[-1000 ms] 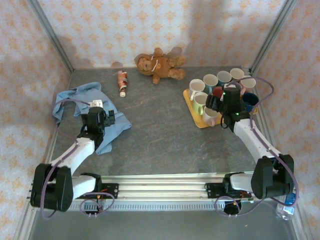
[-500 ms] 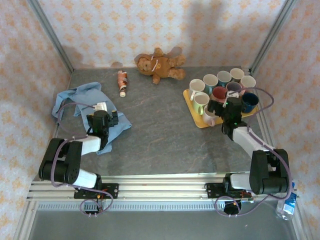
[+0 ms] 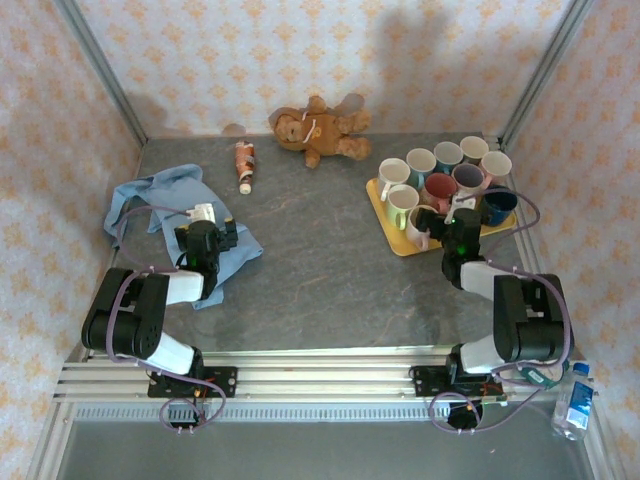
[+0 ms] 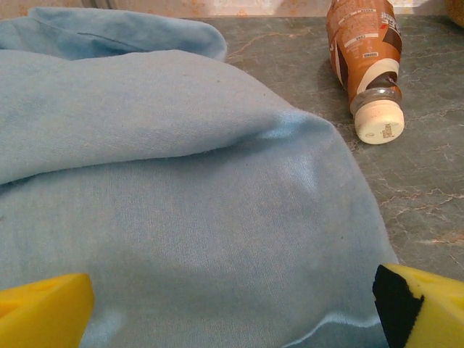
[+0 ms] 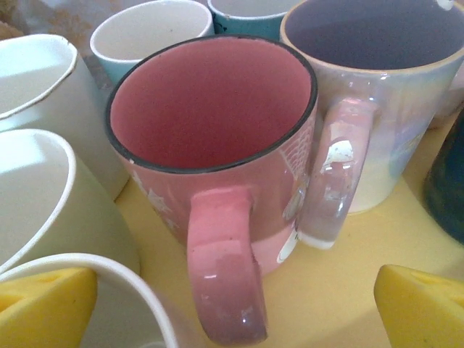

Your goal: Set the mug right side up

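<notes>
A pink mug (image 5: pixel 210 123) (image 3: pixel 438 187) stands upright, mouth up, on the yellow tray (image 3: pixel 400 243) (image 5: pixel 348 290), with its handle pointing toward me. Several other mugs crowd round it, all mouth up, among them an iridescent one (image 5: pixel 377 87) touching its right side. My right gripper (image 5: pixel 232 308) (image 3: pixel 445 213) hangs open just in front of the pink mug's handle, holding nothing. My left gripper (image 4: pixel 232 308) (image 3: pixel 207 228) is open low over the blue cloth (image 4: pixel 181 181) (image 3: pixel 165 195), with nothing between its yellow fingers (image 4: pixel 43 312).
A brown bottle (image 4: pixel 366 65) (image 3: pixel 244 165) lies on its side beyond the cloth. A teddy bear (image 3: pixel 318 130) lies at the back wall. A dark blue mug (image 3: pixel 499 204) sits at the tray's right end. A water bottle (image 3: pixel 575 400) stands off the table's near right corner.
Both arms have come down a little. The right gripper has come lower at the tray's near side. Both grippers stayed open.
</notes>
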### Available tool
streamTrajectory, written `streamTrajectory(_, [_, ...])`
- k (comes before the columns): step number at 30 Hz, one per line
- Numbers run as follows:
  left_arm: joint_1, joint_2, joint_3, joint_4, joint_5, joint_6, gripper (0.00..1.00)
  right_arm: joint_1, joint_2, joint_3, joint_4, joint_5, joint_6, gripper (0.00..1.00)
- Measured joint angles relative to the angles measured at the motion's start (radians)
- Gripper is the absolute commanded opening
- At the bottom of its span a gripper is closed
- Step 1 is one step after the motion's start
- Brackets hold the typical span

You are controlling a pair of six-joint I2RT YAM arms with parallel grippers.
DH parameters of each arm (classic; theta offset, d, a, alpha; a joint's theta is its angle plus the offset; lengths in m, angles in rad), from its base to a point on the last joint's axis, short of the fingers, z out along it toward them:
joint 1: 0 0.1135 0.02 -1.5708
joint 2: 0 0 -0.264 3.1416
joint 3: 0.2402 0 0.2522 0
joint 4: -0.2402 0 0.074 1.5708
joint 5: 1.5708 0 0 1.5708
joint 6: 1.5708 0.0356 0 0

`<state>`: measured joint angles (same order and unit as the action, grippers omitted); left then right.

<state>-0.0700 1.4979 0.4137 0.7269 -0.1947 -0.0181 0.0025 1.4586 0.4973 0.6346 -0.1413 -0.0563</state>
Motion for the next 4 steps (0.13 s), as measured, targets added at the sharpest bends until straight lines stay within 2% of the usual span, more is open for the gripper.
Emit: streamTrajectory(4, [0.000, 0.000, 0.000, 0.000, 0.000, 0.000, 1.00, -0.004, 0.007, 0.000, 0.013, -0.005, 0.002, 0.98])
